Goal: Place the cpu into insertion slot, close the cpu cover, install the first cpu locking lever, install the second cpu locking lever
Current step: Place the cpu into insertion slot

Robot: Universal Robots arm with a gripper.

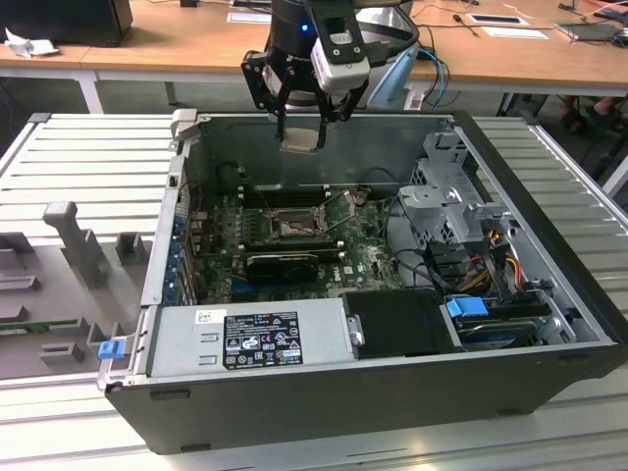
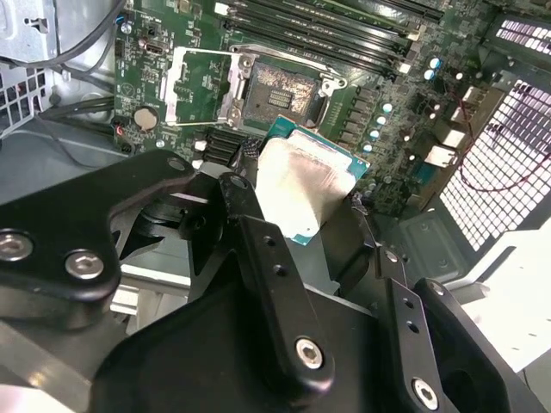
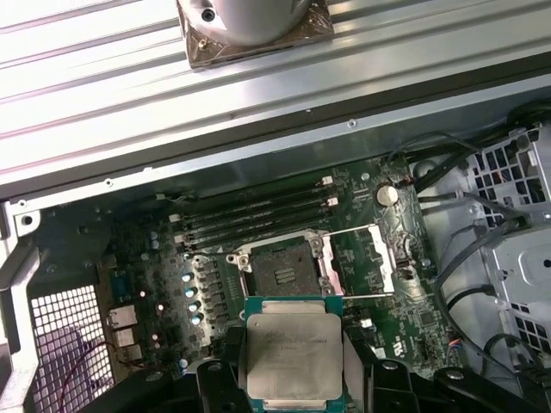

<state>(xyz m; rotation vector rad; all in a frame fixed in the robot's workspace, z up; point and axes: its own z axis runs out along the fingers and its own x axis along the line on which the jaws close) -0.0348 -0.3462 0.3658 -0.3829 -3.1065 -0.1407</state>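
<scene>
My gripper (image 1: 300, 128) hangs above the open computer case, shut on the cpu (image 1: 299, 137), a pale silvery square chip held flat by its edges. In both wrist views the cpu (image 3: 293, 353) (image 2: 306, 176) sits between the black fingers (image 3: 215, 383), still well above the board. The insertion slot (image 1: 292, 228) (image 3: 282, 265) (image 2: 280, 90) lies bare on the green board below and a little ahead of the chip. The cpu cover (image 3: 387, 262) (image 2: 178, 86) is swung open beside the slot. Thin wire levers (image 3: 344, 232) stand released around it.
Long black memory slots (image 3: 258, 211) run beside the socket, and a black card (image 1: 283, 263) lies on its other side. A power supply (image 1: 255, 334), a drive cage (image 1: 446, 186) and cables (image 1: 491, 255) fill the case. Grey fixtures (image 1: 78, 245) stand at the exterior view's left.
</scene>
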